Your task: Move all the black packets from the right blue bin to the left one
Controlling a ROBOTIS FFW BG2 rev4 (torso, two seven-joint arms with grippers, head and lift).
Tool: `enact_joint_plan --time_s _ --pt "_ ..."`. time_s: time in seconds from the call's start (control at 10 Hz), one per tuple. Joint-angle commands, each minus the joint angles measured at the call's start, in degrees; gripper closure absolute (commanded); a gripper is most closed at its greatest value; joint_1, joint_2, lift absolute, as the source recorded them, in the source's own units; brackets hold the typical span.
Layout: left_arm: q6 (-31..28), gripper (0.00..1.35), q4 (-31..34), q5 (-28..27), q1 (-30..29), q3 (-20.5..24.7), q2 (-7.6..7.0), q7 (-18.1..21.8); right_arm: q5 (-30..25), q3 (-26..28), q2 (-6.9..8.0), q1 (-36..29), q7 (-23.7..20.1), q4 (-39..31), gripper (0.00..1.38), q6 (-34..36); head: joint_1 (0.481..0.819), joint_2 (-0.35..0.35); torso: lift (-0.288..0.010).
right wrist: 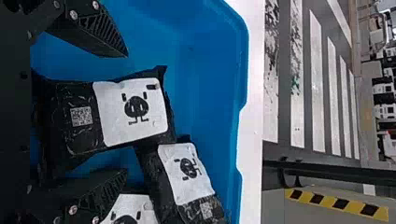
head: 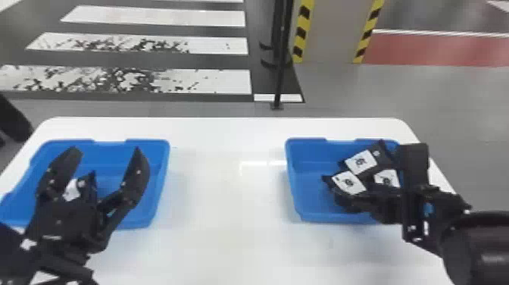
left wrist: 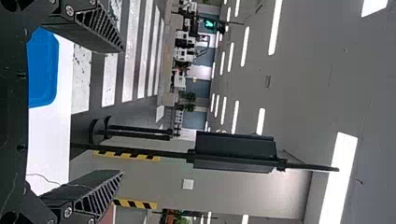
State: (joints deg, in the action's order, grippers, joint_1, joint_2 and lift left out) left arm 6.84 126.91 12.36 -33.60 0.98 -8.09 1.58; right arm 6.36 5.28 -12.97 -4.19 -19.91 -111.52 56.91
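Observation:
The right blue bin (head: 310,197) holds several black packets with white labels, among them one packet (head: 361,162) at the back. My right gripper (head: 373,170) is over that bin in the head view. In the right wrist view the open fingers of my right gripper (right wrist: 127,114) stand on either side of a black packet (right wrist: 130,112), with another packet (right wrist: 187,172) beside it. Over the left blue bin (head: 161,182), my left gripper (head: 108,151) is open and holds nothing. No black packet shows behind it. The left wrist view shows my left gripper (left wrist: 123,112) spread wide.
Both bins stand on a white table (head: 227,197), with a wide stretch of tabletop between them. A black pole (head: 279,75) stands on the floor behind the table.

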Motion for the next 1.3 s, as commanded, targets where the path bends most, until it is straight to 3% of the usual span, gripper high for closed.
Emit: enact_joint_plan --time_s 0.0,0.1,0.2,0.4,0.7,0.9,1.1,1.2 --pt "0.1 0.13 -0.1 -0.1 0.0 0.0 0.0 0.0 0.2 -0.6 -0.04 0.4 -0.1 0.8 0.21 0.9 0.695 -0.044 -0.168" --pt "0.2 0.13 -0.1 -0.1 0.0 0.2 0.0 0.0 0.0 -0.6 -0.13 0.4 -0.1 0.6 0.38 2.6 0.695 -0.039 -0.168" --pt "0.3 0.13 -0.1 -0.1 0.0 0.2 0.0 0.1 1.0 -0.6 -0.22 0.5 -0.1 0.9 0.82 5.4 0.695 -0.038 -0.168" --pt "0.5 0.14 -0.6 -0.2 0.1 0.0 0.0 0.1 2.0 -0.5 -0.22 0.7 0.7 0.8 1.1 7.6 0.695 -0.036 -0.168" --pt "0.8 0.15 -0.8 -0.2 0.1 -0.2 -0.08 0.1 3.0 -0.2 -0.31 0.3 -0.5 0.8 1.11 -1.6 0.695 -0.034 -0.168" --pt "1.3 0.15 -0.8 0.1 0.7 -0.8 -0.08 0.0 6.4 -0.2 -0.66 0.4 -4.4 -0.1 1.11 -13.3 0.695 -0.019 -0.168" --pt "1.5 0.15 -0.6 4.2 1.1 -3.0 -0.7 0.1 13.3 -4.2 -1.19 1.2 -8.7 -0.9 1.11 -24.1 0.695 0.02 -0.168" --pt "2.3 0.15 0.1 7.8 1.5 -4.8 -1.31 0.1 16.4 -8.2 -1.8 2.8 -10.7 -0.6 1.11 -26.3 0.695 0.039 -0.168"
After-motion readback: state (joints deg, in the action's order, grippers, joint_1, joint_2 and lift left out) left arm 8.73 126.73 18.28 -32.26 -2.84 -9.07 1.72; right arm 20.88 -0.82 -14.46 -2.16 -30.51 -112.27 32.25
